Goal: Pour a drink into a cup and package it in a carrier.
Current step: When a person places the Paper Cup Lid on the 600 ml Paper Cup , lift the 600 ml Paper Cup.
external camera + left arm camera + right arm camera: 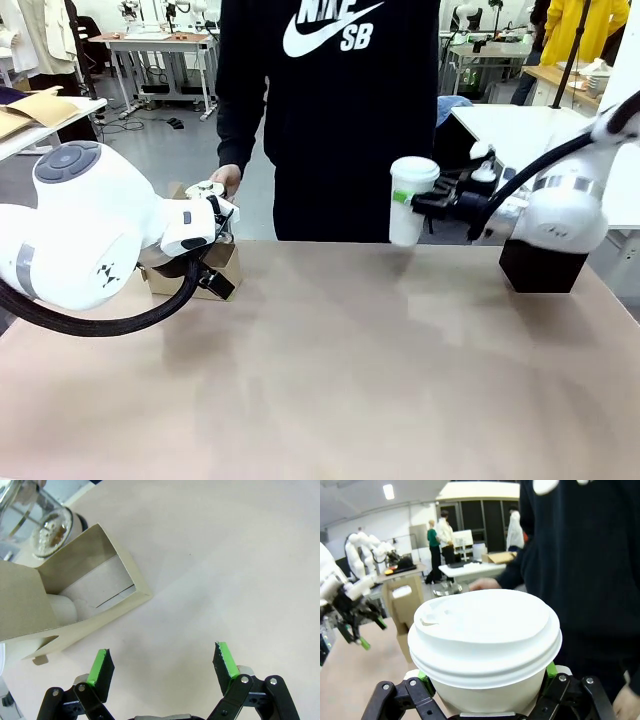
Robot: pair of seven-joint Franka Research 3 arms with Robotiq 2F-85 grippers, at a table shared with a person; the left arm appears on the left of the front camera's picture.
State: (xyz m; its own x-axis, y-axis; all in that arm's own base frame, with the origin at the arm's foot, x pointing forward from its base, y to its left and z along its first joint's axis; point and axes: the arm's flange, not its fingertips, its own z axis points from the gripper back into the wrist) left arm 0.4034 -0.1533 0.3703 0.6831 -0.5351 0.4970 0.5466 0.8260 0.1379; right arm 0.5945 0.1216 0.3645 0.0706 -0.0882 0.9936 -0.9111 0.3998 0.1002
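My right gripper [425,203] is shut on the white paper cup [410,203], which wears a white lid and hangs above the table's far edge in front of the person. In the right wrist view the cup [485,645] sits between the green pads [550,670]. At the far left stands the brown cardboard carrier [222,268], and my left gripper [222,250] is open right beside it. The left wrist view shows the carrier [75,592] up and to the left of my open left gripper [162,662]. Beyond it stands the glass jug [35,515], with only brown traces of the drink at its base.
The person stands at the far edge, one hand [228,178] at the glass jug behind the carrier. A black box [543,265] sits at the table's right. Bare tabletop [330,370] stretches across the middle and front.
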